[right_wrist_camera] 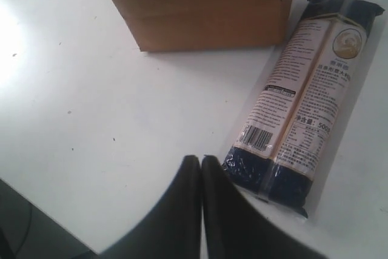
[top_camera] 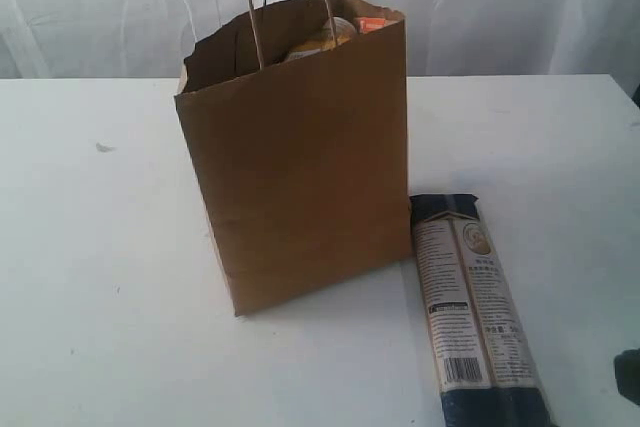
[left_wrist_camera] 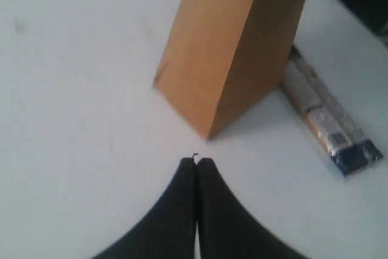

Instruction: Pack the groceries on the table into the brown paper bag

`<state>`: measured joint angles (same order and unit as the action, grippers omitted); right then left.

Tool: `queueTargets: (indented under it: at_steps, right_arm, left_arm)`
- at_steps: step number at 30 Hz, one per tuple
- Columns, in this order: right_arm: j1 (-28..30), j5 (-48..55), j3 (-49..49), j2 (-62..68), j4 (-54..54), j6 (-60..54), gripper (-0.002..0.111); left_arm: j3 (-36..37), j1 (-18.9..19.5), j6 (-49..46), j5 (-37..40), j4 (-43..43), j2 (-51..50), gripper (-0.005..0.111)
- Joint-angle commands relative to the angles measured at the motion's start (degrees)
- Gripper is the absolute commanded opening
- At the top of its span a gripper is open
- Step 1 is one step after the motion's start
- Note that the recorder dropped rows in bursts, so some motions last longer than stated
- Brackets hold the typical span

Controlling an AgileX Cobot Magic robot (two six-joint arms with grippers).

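Only pasta [top_camera: 475, 297] unpacked, on bench [top_camera: 100, 297] right of bag [top_camera: 300, 167].
Left end effector [left_wrist_camera: 196, 162], right end effector [right_wrist_camera: 200, 161]: closed, empty.

A white draped curtain [top_camera: 500, 7] hangs behind, softly and evenly lit.

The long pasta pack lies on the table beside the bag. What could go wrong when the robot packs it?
1. The pasta pack lies flat and is long; gripped near one end by the right fingers, now shut, it may droop or slip.
2. Packed items already reach the rim of the brown paper bag, so the pack may jam or stick out.
3. The bag stands free on the table; a push from the pack could tip it.
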<state>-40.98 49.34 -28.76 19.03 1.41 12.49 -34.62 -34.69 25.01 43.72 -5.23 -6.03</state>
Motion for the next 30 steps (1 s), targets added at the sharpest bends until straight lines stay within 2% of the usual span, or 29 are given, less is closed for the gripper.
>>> queueTargets:
  at_steps: [1, 2, 4, 6, 12, 19, 23, 30]
  right_arm:
    - [0.4, 0.3, 0.3, -0.2, 0.2, -0.3, 0.000]
    - [0.4, 0.3, 0.3, -0.2, 0.2, -0.3, 0.000]
    - [0.4, 0.3, 0.3, -0.2, 0.2, -0.3, 0.000]
    - [0.4, 0.3, 0.3, -0.2, 0.2, -0.3, 0.000]
    - [0.4, 0.3, 0.3, -0.2, 0.2, -0.3, 0.000]
    - [0.4, 0.3, 0.3, -0.2, 0.2, -0.3, 0.000]
    - [0.4, 0.3, 0.3, -0.2, 0.2, -0.3, 0.000]
    - [0.4, 0.3, 0.3, -0.2, 0.2, -0.3, 0.000]
  left_arm:
    - [8.6, 0.7, -23.5, -34.8, 7.8, 3.5, 0.000]
    - [11.1, 1.2, -27.7, -42.3, 10.8, 4.0, 0.000]
    - [17.0, 2.7, -29.0, -50.1, 14.0, 4.8, 0.000]
    - [22.0, 4.3, -26.0, -51.4, 13.7, 5.4, 0.000]
    - [34.1, 9.7, -21.3, -47.4, 15.3, 6.0, 0.000]
    - [34.6, 15.0, -21.2, -40.6, 15.7, 6.0, 0.000]
    - [34.6, 18.1, -21.2, -40.3, 15.4, 6.0, 0.000]
    - [34.6, 18.7, -21.2, -40.3, 14.9, 6.0, 0.000]
